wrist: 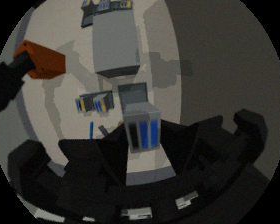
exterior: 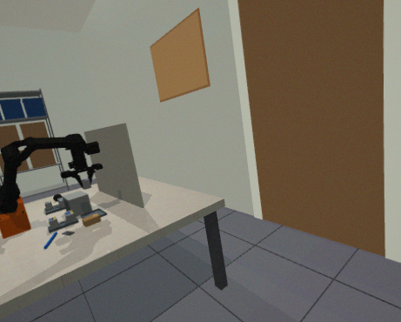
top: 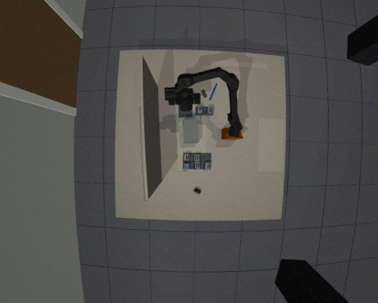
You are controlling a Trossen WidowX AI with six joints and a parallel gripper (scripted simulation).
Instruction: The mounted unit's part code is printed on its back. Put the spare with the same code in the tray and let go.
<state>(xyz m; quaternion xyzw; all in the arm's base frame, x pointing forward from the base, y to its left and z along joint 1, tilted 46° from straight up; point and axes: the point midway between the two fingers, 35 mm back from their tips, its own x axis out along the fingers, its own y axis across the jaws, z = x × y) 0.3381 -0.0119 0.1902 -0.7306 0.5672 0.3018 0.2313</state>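
My gripper (exterior: 86,184) (wrist: 140,122) is shut on a grey spare unit whose face shows one black and two blue stripes in the wrist view. It holds the unit in the air. The shallow dark tray (top: 185,115) (exterior: 100,213) (wrist: 133,92) shows just beyond the held unit in the wrist view and looks empty. The larger rack (top: 207,156) (wrist: 87,19) holds several striped spares and has an empty slot. A smaller rack (top: 204,110) (exterior: 66,225) holds two units with blue and yellow stripes. No printed code is readable.
A grey box (top: 190,131) (exterior: 78,203) (wrist: 116,40) stands between tray and larger rack. A tall panel (top: 152,135) (exterior: 116,165) rises beside them. A blue pen (top: 213,92) (exterior: 50,240), a small grey piece (top: 204,93) (exterior: 68,233) and a tan block (exterior: 91,220) lie nearby.
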